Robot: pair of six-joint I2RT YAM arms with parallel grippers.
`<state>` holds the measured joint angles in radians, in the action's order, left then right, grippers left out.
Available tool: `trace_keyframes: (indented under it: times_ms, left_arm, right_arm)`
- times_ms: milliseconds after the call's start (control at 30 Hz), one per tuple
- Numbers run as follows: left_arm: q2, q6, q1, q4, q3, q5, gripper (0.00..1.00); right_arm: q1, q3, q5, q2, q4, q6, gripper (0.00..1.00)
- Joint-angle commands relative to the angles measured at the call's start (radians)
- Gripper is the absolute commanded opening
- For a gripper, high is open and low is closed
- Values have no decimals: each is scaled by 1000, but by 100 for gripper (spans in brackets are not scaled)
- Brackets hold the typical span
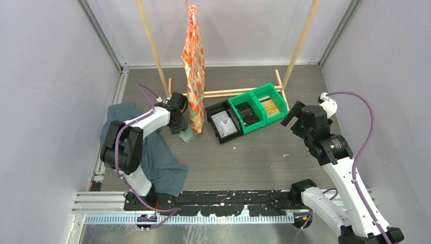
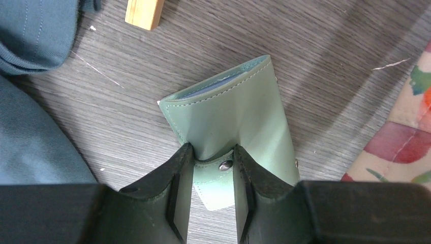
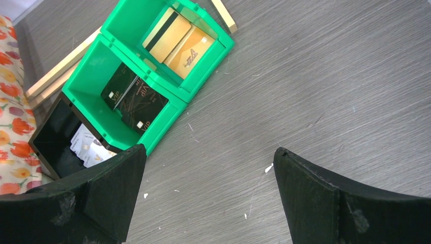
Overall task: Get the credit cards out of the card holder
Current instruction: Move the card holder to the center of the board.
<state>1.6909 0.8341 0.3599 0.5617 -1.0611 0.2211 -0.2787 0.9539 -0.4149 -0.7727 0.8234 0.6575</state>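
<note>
Two arms reach over a grey wood-grain surface point(image 1: 264, 157). At nine o'clock in the top view, a dark teal cloth point(image 1: 160, 165) lies crumpled beneath the left arm point(image 1: 145, 122). The card holder point(image 2: 239, 114) lies folded on the surface just past the cloth's one-o'clock corner, at the foot of a hanging flower-print fabric piece point(image 1: 194, 66). The left fingers point(image 2: 167, 178) stand narrowly apart, with the holder's snap tab point(image 2: 216, 170) lying between them. Both tips touch the holder's middle, but I cannot tell whether they squeeze it. Around twelve o'clock sits a black bin point(image 1: 210, 118) with pale cards in it. Joined to it at its two o'clock are two green bins point(image 3: 91, 84), the nearer holding black cards and the farther holding gold ones. At three o'clock the right fingers point(image 3: 117, 188) hang spread wide apart above bare surface, holding nothing.
</note>
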Motion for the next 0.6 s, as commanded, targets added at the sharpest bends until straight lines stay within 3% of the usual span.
trace_keyframes:
  times_ms: [0, 67, 567]
  left_arm:
    - [-23, -18, 8, 37, -42, 37, 10]
    - [-49, -33, 14, 44, -46, 25, 3]
    - [-327, -102, 79, 122, 139, -153, 4]
  right_arm:
    - [1, 6, 5, -8, -25, 1, 100]
    - [0, 4, 8, -10, -29, 1, 100]
    - [0, -6, 19, -23, -41, -10, 100]
